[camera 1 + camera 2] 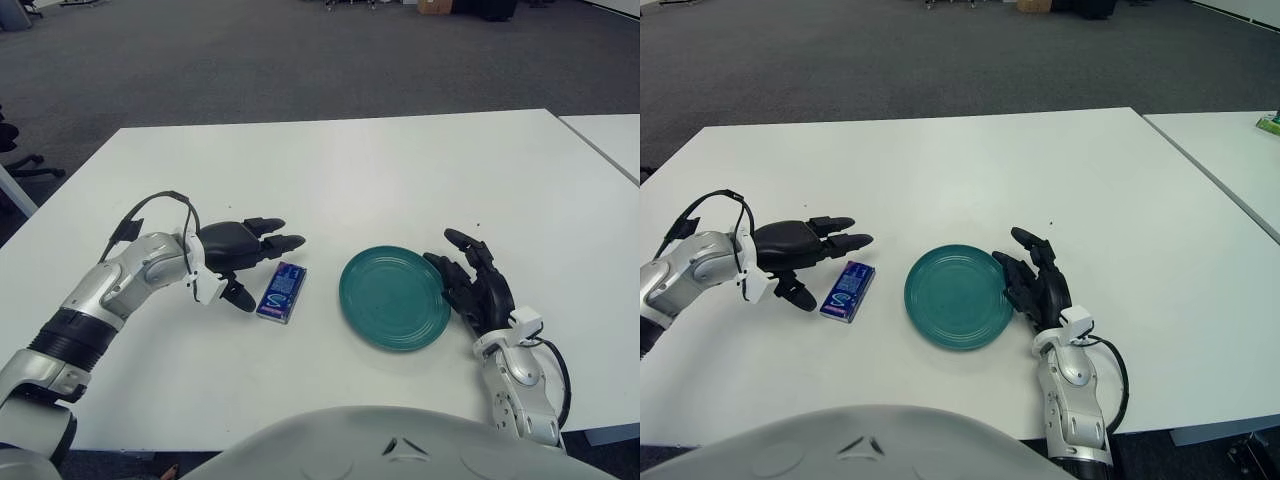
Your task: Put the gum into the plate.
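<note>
Gum [281,292]: blue pack, lying flat on the white bench [330,170], long axis running roughly front-to-back w/ slight tilt. Sits just left of the plate [394,297], apart from it, bare bench between the two. Not in the plate.

Plate: teal, round, nothing on it, upright on bench near the front edge, centre-right.

Left hand [240,250]: immediately left of the gum, low over the bench. Fingers [283,241] extended and spread, pointing right, passing just behind the gum's far end; thumb hangs down at the gum's left side. Released, holding nothing. Contact w/ gum cannot be confirmed; appears just clear of it. Black cable loops over the left wrist.

Right hand [475,283]: idle, at the plate's right rim, fingers loose and spread, holding nothing. Whether it touches the rim cannot be told.

Obstructions: none between gum and plate. Robot's grey torso [385,440] fills the bottom edge of view. Second white bench [610,135] at far right. Grey carpet floor [300,60] beyond.
</note>
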Available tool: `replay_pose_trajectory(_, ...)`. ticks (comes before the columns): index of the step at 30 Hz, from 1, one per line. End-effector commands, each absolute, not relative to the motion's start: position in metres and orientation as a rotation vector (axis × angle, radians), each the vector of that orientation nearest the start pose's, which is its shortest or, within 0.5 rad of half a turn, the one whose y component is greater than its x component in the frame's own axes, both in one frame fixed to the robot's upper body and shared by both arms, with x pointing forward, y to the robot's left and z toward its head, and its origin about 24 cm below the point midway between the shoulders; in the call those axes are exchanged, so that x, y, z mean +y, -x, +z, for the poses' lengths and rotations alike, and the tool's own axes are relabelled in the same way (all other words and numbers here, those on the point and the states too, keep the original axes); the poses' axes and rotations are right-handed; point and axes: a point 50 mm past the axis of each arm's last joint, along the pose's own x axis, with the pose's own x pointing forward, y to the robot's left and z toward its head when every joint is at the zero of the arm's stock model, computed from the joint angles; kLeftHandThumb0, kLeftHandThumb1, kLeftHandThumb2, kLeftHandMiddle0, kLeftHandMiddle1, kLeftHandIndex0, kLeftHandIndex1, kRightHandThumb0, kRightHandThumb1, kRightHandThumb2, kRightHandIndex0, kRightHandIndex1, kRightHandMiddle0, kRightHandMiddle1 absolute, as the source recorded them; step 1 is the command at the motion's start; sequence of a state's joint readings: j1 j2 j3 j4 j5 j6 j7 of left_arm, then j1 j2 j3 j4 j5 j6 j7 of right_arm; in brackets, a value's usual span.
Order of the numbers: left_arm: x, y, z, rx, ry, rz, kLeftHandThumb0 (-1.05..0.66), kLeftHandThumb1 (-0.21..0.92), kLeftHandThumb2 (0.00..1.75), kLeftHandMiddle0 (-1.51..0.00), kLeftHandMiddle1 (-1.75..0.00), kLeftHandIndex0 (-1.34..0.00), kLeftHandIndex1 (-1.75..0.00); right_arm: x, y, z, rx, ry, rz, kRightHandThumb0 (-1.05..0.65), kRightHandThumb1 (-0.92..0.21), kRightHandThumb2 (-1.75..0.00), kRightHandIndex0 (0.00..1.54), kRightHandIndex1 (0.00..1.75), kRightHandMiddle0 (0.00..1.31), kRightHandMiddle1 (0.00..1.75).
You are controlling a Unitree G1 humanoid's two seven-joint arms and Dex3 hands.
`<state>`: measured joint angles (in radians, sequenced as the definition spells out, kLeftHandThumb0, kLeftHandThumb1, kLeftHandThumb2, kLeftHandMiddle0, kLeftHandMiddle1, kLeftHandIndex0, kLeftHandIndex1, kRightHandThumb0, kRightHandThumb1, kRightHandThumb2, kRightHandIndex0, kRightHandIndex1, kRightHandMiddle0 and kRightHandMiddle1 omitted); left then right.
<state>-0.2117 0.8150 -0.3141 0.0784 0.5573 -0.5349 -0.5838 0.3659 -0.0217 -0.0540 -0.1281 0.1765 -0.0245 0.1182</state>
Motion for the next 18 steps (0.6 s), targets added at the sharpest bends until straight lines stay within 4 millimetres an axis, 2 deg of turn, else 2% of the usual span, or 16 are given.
replay_pose_trajectory(1, 0.1901, -0.2534, 0.0777, -0.104, -1.464, -1.058, -1.05, 0.92, 0.42, 0.0, 0.0, 0.0, 0.0, -0.1789, -0.1539, -0.0333, 0.388, -0.19, -0.065, -0.48, -0.92, -0.63, 0.48, 0.52, 0.0, 0.79)
replay_pose_trajectory(18, 0.1853, -0.2525, 0.068, -0.022, -1.493, -0.948, -1.05, 0.92, 0.49, 0.0, 0.0, 0.0, 0.0, -0.1802, -0.1555, -0.0336, 0.394, -0.188, -0.062, -0.49, -0.92, -0.65, 0.48, 0.52, 0.0, 0.79)
